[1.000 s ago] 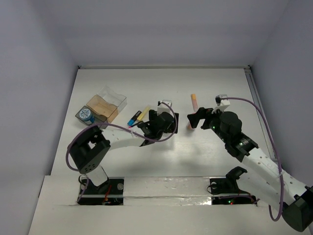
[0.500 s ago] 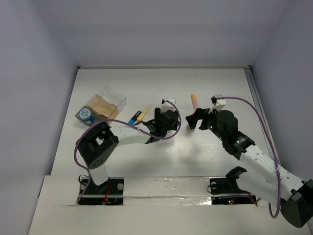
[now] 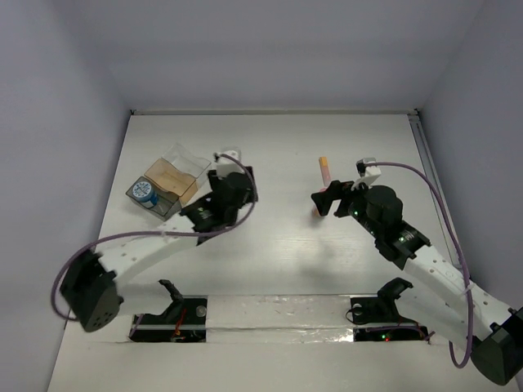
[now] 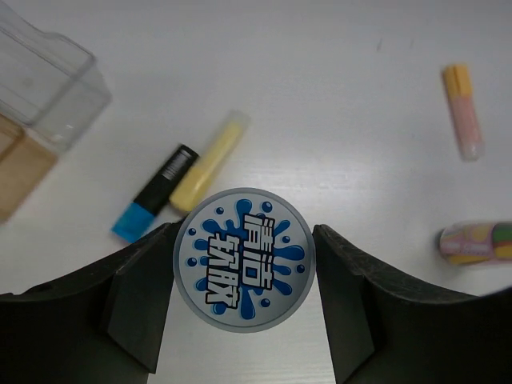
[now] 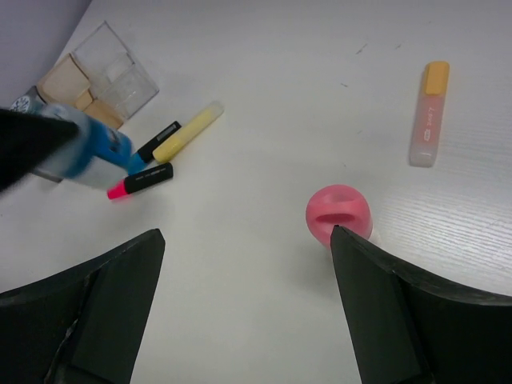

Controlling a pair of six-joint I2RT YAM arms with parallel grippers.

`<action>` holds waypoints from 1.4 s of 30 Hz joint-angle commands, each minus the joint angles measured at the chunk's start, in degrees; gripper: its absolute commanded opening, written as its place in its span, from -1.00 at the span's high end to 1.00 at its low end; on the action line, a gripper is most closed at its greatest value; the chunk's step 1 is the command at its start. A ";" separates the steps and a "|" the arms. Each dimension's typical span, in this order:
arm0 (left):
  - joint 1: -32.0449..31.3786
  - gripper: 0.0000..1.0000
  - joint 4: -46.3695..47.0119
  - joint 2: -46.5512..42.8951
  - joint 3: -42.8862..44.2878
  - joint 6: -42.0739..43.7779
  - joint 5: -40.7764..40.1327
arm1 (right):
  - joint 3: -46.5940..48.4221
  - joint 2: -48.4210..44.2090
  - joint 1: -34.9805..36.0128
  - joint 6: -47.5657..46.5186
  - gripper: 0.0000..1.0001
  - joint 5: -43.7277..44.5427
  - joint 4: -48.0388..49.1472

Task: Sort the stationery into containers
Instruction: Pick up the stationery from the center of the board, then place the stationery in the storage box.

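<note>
A round blue-and-white tub (image 4: 244, 258) hangs above the table, my left gripper (image 4: 244, 232) shut on its rim. Below it lie a yellow highlighter (image 4: 210, 160) and a blue-capped highlighter (image 4: 156, 204). A pink-capped highlighter (image 5: 140, 180) lies beside them. The clear containers (image 3: 176, 175) stand at the back left; the small greyish one holds another blue-and-white tub (image 3: 145, 193). My right gripper (image 5: 248, 320) is open over bare table. A pink stick (image 5: 338, 212) stands upright against the tip of its right finger. The orange-pink tube (image 3: 324, 170) lies beyond.
The left arm (image 3: 139, 241) stretches from the near left edge towards the containers and hides the highlighters in the top view. The side walls (image 3: 73, 163) close the table in on the left, right and back.
My left gripper has closed on the tub and swung left with it, from mid-table towards the containers. My right gripper has barely shifted and stays open by the pink stick.
</note>
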 commanded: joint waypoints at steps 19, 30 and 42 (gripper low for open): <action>43.36 0.57 -8.02 -11.95 -3.64 -7.05 4.15 | 1.33 -1.50 0.45 -0.44 -0.82 -1.08 -0.74; 46.62 0.57 -5.64 -9.05 -5.58 -9.25 0.27 | 1.51 -1.76 0.45 -0.27 -0.82 -1.96 -1.01; 47.14 -0.15 -4.33 -4.47 -5.84 -10.22 1.05 | 1.07 -1.68 0.45 -0.36 -0.38 -1.26 -0.57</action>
